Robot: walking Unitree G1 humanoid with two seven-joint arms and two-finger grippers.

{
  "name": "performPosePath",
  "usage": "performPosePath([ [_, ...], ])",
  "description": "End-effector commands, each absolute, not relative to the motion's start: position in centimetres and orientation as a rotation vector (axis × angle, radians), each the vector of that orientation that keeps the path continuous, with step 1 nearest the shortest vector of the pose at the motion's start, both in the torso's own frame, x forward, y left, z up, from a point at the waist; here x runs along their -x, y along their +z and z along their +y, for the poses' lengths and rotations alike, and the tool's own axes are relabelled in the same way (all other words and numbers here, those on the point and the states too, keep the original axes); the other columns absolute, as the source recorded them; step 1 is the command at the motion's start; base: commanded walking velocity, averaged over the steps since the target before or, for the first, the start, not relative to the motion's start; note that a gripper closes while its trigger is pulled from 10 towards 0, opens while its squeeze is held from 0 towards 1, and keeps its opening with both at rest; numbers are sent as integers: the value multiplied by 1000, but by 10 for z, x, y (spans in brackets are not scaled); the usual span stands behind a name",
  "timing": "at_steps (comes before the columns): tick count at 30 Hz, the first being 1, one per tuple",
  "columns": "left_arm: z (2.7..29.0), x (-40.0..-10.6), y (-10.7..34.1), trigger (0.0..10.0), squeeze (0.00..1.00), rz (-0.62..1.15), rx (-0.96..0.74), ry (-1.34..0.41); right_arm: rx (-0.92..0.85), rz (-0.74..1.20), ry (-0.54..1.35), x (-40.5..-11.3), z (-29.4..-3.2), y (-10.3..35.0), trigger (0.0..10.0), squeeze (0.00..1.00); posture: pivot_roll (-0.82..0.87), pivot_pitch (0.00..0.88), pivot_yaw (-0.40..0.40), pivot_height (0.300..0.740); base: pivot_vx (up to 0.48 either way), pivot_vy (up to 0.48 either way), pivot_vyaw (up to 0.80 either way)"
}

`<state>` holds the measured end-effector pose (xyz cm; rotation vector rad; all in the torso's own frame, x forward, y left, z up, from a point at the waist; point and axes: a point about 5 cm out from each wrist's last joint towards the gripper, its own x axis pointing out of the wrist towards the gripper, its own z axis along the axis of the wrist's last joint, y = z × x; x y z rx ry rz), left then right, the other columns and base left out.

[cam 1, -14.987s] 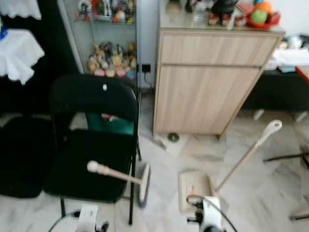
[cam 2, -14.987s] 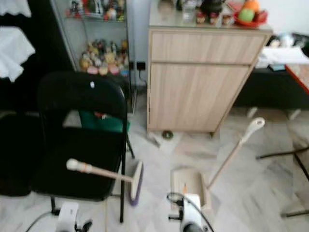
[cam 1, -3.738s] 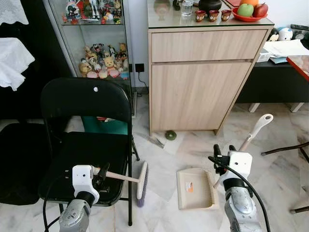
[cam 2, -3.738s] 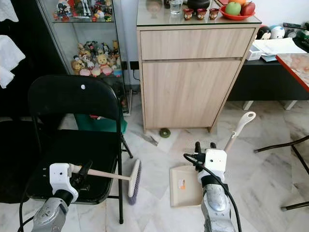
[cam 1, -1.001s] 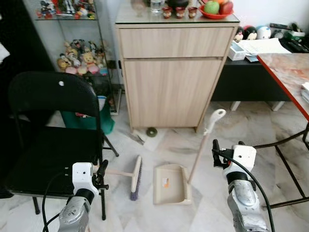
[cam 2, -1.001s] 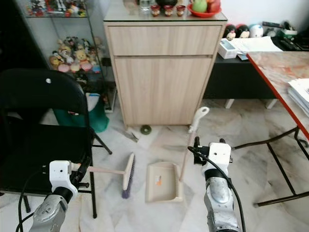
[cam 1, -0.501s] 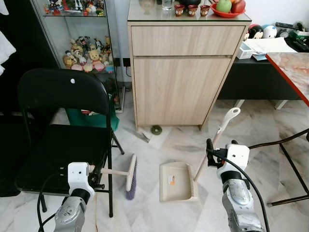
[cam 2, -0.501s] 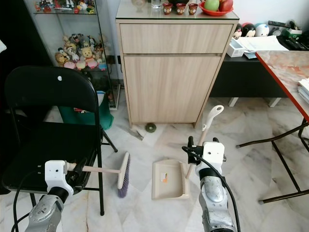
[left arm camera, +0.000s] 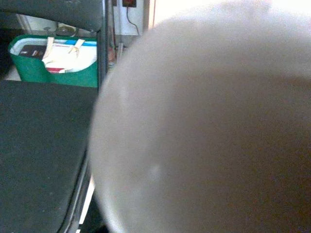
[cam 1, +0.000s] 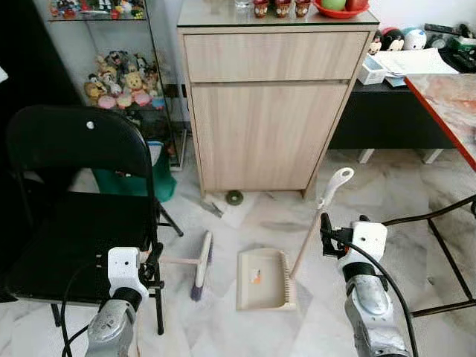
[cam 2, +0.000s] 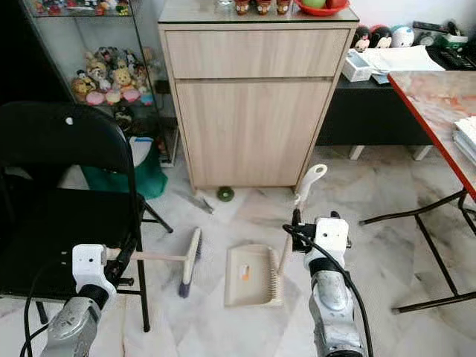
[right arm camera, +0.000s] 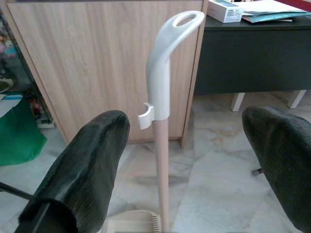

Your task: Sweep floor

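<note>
My left gripper [cam 1: 152,262] is shut on the broom handle [cam 1: 178,261] beside the black folding chair. The handle slopes down to the broom head [cam 1: 200,263] on the marble floor. The handle's pale end [left arm camera: 204,121] sits blurred right against the left wrist camera. A beige dustpan [cam 1: 261,279] lies on the floor, and its long pole [cam 1: 311,234] leans up to a white grip [cam 1: 337,181]. My right gripper [cam 1: 335,232] stands open just short of that pole [right arm camera: 160,160]. Its black fingers [right arm camera: 82,170] spread wide to either side of the pole without touching it.
A black folding chair [cam 1: 71,193] stands at my left. A wooden cabinet [cam 1: 268,111] is straight ahead, with a small green round thing [cam 1: 235,197] and a scrap [cam 1: 210,208] on the floor before it. Metal table legs [cam 1: 439,245] stand at the right, a green bag [cam 1: 141,182] behind the chair.
The camera has swung, so the whole scene has shifted in the picture. Since 15 s ago both arms have come up, the left holding the broom, the right close to the dustpan pole.
</note>
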<state>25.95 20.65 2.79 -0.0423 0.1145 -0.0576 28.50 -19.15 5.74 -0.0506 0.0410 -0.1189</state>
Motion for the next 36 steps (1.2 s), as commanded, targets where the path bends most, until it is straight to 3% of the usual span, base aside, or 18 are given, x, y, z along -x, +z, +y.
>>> performPosePath([
  [1, 206, -255, 20, 10000, 0, 149, 48, -60, 45, 62, -128, -283, -193, 52, 10000, 0, 28, 113, -17, 740, 0, 0, 0],
  [4, 206, -255, 21, 10000, 0, 137, 44, -56, 45, 62, -128, -283, -193, 52, 10000, 0, 28, 113, -17, 740, 0, 0, 0],
  [17, 205, -255, 20, 10000, 0, 148, 45, -58, 45, 66, -126, -282, -194, 52, 10000, 0, 27, 116, -19, 740, 448, 0, 0],
  [36, 209, -254, 20, 10000, 0, 143, 42, -44, 42, 69, -119, -282, -191, 50, 10000, 0, 25, 120, -19, 740, 0, 0, 0],
])
